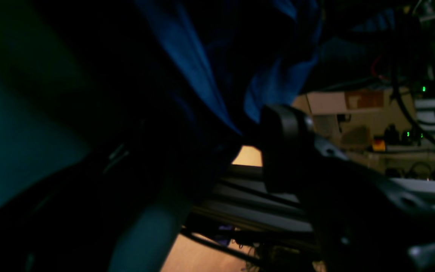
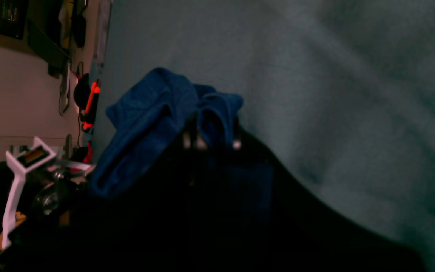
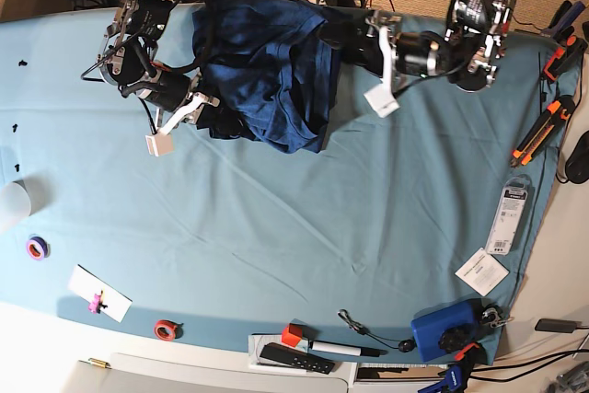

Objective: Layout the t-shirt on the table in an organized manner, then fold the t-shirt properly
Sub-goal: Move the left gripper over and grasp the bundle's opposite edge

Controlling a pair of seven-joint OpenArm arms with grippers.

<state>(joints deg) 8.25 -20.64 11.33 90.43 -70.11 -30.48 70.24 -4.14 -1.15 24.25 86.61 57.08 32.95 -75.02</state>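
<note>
The dark navy t-shirt [image 3: 267,71] is held up bunched by my right gripper over the far middle of the teal-covered table [image 3: 322,227]. My right gripper [image 3: 213,117] is at the t-shirt's near left edge. In the right wrist view it [image 2: 210,141] is shut on a gathered fold of the t-shirt [image 2: 149,113]. My left gripper [image 3: 331,34] reaches into the t-shirt's far right side. In the left wrist view its jaws [image 1: 210,151] stand wide apart, with t-shirt [image 1: 191,56] fabric hanging into the gap beside one black finger [image 1: 281,147]. The other finger is lost in shadow.
Orange cutters [image 3: 534,144] and a white packet [image 3: 509,218] lie along the right edge. A blue box [image 3: 442,333], a remote [image 3: 294,356] and a red tape roll [image 3: 166,329] sit at the near edge. A white cup [image 3: 9,204] and a purple tape roll [image 3: 37,248] are at the left.
</note>
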